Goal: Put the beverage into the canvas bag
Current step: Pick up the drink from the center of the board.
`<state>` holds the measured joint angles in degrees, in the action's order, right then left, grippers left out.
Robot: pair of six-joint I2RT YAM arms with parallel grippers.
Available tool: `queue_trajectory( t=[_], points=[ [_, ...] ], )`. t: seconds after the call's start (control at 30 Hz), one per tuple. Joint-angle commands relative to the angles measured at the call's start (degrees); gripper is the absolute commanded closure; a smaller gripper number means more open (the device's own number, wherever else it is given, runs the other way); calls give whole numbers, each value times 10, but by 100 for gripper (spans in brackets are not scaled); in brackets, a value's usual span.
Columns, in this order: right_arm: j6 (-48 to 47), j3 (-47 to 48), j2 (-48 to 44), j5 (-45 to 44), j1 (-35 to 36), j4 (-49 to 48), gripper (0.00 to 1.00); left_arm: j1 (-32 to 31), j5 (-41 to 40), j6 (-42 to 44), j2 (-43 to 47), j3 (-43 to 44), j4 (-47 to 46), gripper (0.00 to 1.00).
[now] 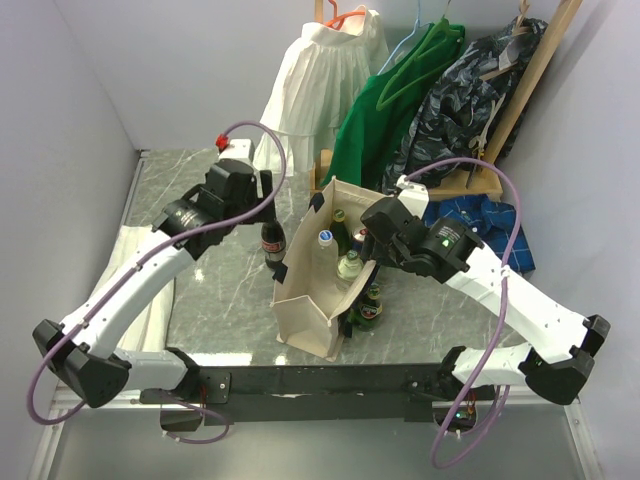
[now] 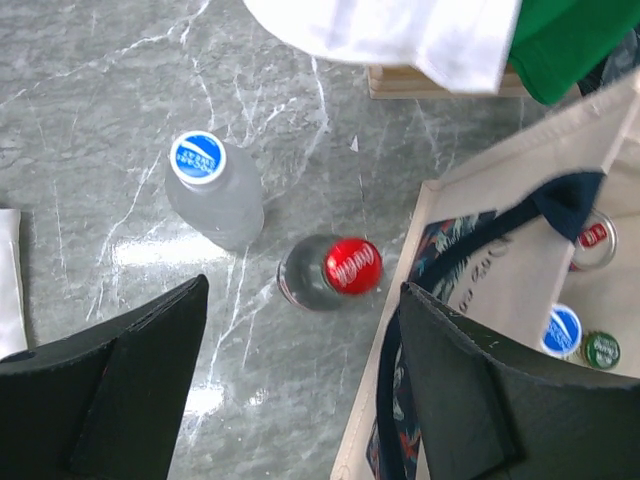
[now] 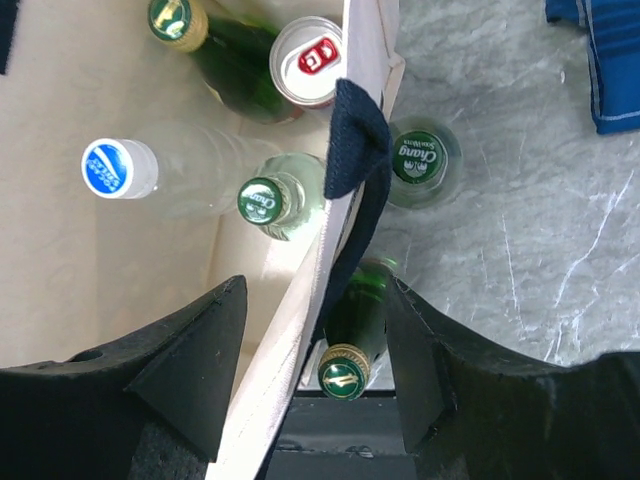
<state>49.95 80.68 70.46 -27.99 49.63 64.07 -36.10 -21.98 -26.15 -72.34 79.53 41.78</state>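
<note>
L gripper [image 2: 300, 385]: jaws wide open, nothing held. It hangs over the marble table [image 2: 120, 80], cam looking down at a slant on the red-cap bottle [image 2: 345, 268]. Bottle is upright on the table, just beside the bag [image 2: 500, 290] outer left wall, not in it. In the wrist view it sits in the gap betw the two fingers but lower down, no contact w/ either pad.

Outer blue-cap bottle [image 2: 205, 185]: clear, upright on the table, near the red-cap bottle on the side away from the bag.

R gripper [image 3: 315, 300]: jaws part open, no grip. They straddle the bag's right wall, one finger over the inside, the other over the outside. Navy handle [image 3: 360, 140] hangs over the rim betw them. Fingers look clear of the canvas, can't tell for sure.

Bag is upright, top open, mid-table betw the two arms.
- Inside: inner blue-cap bottle [image 3: 118, 168], green-cap clear bottle [image 3: 262, 200], gold-cap green bottle [image 3: 170, 15], can [image 3: 310, 60].
- Outside, close to the right wall: Chang bottle [image 3: 417, 160] and a second green bottle [image 3: 345, 372], both upright on the table.

Bkgd:
- White garment [image 1: 320, 70], green garment [image 1: 385, 110] and dark patterned garment [image 1: 470, 80] on hangers behind the bag.
- Blue plaid cloth [image 3: 600, 60] on the table right of the bag.
- Folded white cloth [image 2: 8, 290] at the left table edge.
</note>
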Motion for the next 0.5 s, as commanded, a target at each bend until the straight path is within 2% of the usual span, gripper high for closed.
queue_trajectory(
  t=[0.0,0.23,0.47],
  points=[
    [11,-8,-16,-1,-2,-9,36,37,57,12,-21,37,-21,18],
    [9,-11,-14,2,-1,-14,36,85,107,19,-55,65,-23,17],
    [9,-14,-10,7,-1,-19,36,98,158,27,-81,81,-19,18]
  ],
)
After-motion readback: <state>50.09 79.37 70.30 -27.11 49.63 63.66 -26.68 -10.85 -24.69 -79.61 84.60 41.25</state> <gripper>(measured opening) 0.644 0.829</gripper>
